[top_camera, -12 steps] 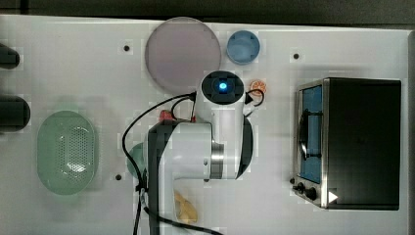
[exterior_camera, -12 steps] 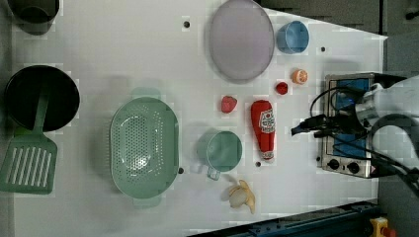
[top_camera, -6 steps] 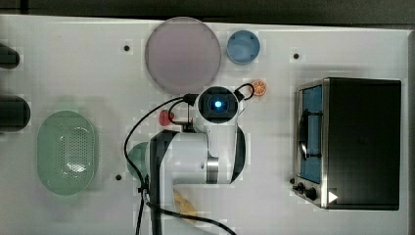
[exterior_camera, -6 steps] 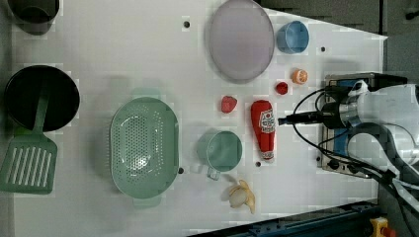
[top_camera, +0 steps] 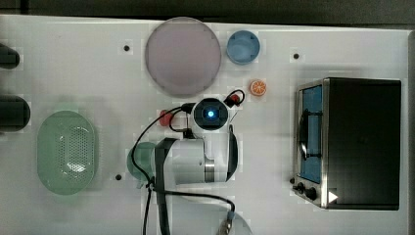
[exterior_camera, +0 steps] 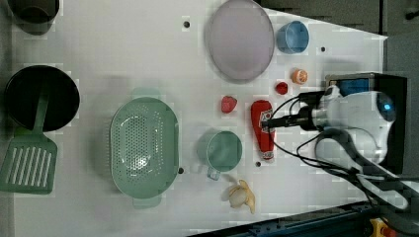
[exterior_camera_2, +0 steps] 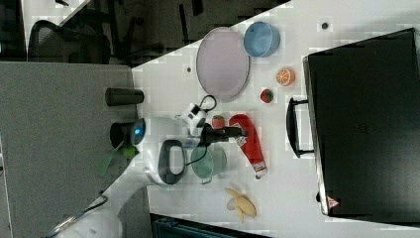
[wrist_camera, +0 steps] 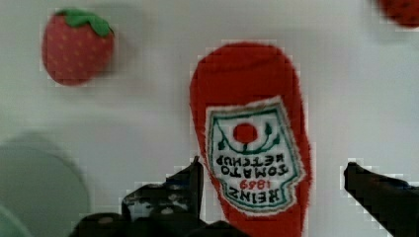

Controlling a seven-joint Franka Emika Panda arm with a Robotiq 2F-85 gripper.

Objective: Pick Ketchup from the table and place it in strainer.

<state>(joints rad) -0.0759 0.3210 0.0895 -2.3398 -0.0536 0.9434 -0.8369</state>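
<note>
The Ketchup is a red bottle with a white label, lying flat on the white table beside a strawberry and a green cup. It also shows in the right view as the Ketchup. My gripper is over its label end. In the wrist view the gripper is open, one dark finger on each side of the Ketchup, apart from it. The strainer, a pale mint-green oval basket with a dotted bottom, sits empty toward the left view's left, and toward the top view's left as the strainer.
Close around the bottle are a green cup, a strawberry, a banana and a small red fruit. Farther off stand a purple plate, a blue bowl, an orange slice and a black toaster oven.
The arm has moved down, bringing the open gripper lower over the Ketchup. Nothing on the table has moved.
</note>
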